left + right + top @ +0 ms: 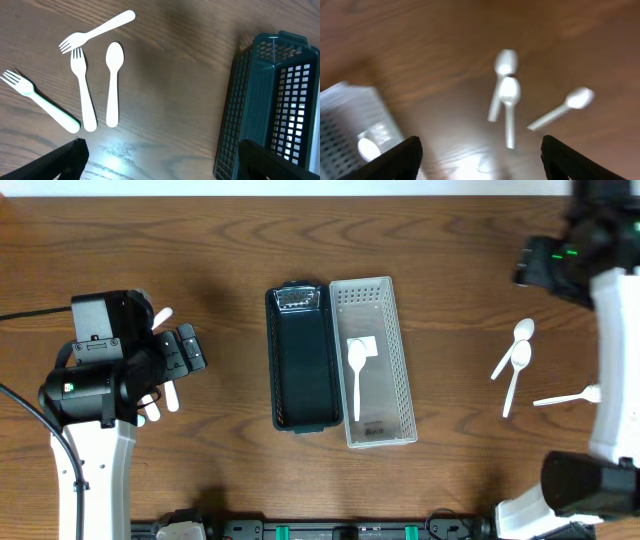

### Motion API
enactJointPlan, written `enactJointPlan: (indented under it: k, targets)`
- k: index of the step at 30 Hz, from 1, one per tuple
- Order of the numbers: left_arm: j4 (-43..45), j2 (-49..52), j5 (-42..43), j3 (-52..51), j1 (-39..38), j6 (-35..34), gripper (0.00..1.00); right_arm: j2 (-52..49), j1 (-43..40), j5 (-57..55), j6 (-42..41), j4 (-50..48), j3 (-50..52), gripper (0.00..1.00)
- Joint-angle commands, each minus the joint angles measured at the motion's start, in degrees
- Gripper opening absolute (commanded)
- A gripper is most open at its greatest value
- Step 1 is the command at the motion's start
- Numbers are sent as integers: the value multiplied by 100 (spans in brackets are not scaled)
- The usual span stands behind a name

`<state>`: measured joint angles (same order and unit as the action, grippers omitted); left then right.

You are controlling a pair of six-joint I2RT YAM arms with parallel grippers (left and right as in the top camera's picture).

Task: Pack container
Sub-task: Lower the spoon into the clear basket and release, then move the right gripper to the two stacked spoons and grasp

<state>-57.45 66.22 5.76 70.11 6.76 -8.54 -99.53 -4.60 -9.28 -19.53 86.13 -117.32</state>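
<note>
A white mesh container (385,415) sits mid-table with one white spoon (357,370) lying in it; a dark green mesh container (300,365) stands against its left side. Three white spoons (509,92) lie loose on the wood at the right (518,360). My right gripper (482,160) hovers open and empty above them, and the view is blurred. Forks (82,90) and a spoon (113,85) lie on the left. My left gripper (167,162) is open and empty over bare wood between them and the green container (270,100).
The left arm (100,370) covers most of the left-hand cutlery in the overhead view. The right arm (610,380) runs along the table's right edge. A corner of the white container (350,120) shows at the left of the right wrist view.
</note>
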Motion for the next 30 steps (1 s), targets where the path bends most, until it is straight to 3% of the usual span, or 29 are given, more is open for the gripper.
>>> enactJointPlan:
  k: [1,8,10,14,17,21,26,30]
  targets:
    - [-13,7,-48,63,39,105,98,387,-564,223,308,168,-46,83]
    - [-15,7,-50,63,39,111,98,1547,-1137,393,511,203,1167,84]
    - [-13,13,-50,63,39,125,98,2063,-1128,393,549,-35,1932,86]
    - [-17,74,-48,63,39,125,98,2859,-1119,212,551,-730,3528,99]
    - [-15,142,-48,63,39,125,98,3056,-1132,271,549,-1464,4645,99]
    - [-17,262,-48,63,39,125,98,2658,-1202,721,549,-2400,5421,99]
    - [-17,365,-48,63,39,125,98,1307,-1379,1082,837,-2920,5132,99]
    - [-20,387,-48,63,39,122,98,398,-1397,1082,1178,-3180,4843,92]
